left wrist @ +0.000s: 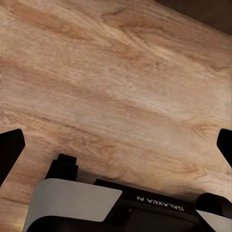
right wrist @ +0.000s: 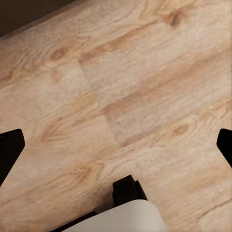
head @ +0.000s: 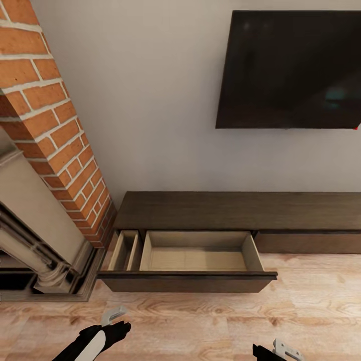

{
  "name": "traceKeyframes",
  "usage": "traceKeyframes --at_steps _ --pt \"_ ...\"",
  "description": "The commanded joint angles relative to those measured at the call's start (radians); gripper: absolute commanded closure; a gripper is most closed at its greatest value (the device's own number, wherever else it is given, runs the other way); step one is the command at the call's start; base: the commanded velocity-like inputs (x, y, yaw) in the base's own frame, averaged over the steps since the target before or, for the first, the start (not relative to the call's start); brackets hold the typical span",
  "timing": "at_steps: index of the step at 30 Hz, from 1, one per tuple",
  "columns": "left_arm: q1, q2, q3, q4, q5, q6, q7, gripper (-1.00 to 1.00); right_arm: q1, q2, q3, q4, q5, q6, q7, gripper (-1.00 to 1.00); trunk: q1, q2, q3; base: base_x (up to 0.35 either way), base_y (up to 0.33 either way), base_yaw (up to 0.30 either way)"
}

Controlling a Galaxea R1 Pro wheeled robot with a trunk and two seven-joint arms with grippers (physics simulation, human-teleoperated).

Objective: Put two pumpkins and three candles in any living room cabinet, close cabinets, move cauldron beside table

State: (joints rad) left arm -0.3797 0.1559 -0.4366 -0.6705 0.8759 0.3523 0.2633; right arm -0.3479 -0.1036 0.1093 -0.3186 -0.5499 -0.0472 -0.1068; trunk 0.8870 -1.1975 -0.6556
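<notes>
Left hand [head: 114, 316]: low over the wooden floor [head: 210, 321], fingers spread wide, holding nothing.
Right hand [head: 286, 349]: at the head view's lower edge, fingers wide apart, empty.
Cabinet [head: 240, 210]: long, low, dark-brown wood against the wall, flat top, plain fronts.
Drawer [head: 200, 253]: pulled out, pale interior, divided, beside the brick fireplace [head: 50, 130].
Television [head: 293, 70]: wall-mounted above the cabinet.

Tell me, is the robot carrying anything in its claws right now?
No. The left gripper and right gripper both stand open over bare wood floor, with nothing between their fingers.
</notes>
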Motion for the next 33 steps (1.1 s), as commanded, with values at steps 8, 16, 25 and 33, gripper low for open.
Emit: traceKeyframes --at_steps 8,16,25,33 --pt "-0.001 0.001 -0.007 -0.002 0.011 0.001 0.010 -1.00 0.000 -0.001 0.009 0.000 -0.010 -0.003 -0.005 -1.00 0.000 -0.001 0.013 0.000 0.000 0.070" --pt "-0.001 0.001 -0.007 -0.002 0.011 0.001 0.010 -1.00 0.000 -0.001 0.010 0.000 -0.010 -0.003 -0.005 -1.00 0.000 -0.001 0.026 0.000 0.000 0.070" --pt "-0.001 0.001 -0.007 -0.002 0.011 0.001 0.010 -1.00 0.000 -0.001 0.010 0.000 -0.010 -0.003 -0.005 -1.00 0.000 -0.001 0.041 -0.085 0.047 0.077" --pt "-0.001 0.002 -0.007 -0.002 0.009 0.001 0.010 -1.00 0.000 -0.001 0.009 0.000 -0.011 -0.002 -0.004 -1.00 0.000 -0.001 0.052 -0.054 0.033 0.102"
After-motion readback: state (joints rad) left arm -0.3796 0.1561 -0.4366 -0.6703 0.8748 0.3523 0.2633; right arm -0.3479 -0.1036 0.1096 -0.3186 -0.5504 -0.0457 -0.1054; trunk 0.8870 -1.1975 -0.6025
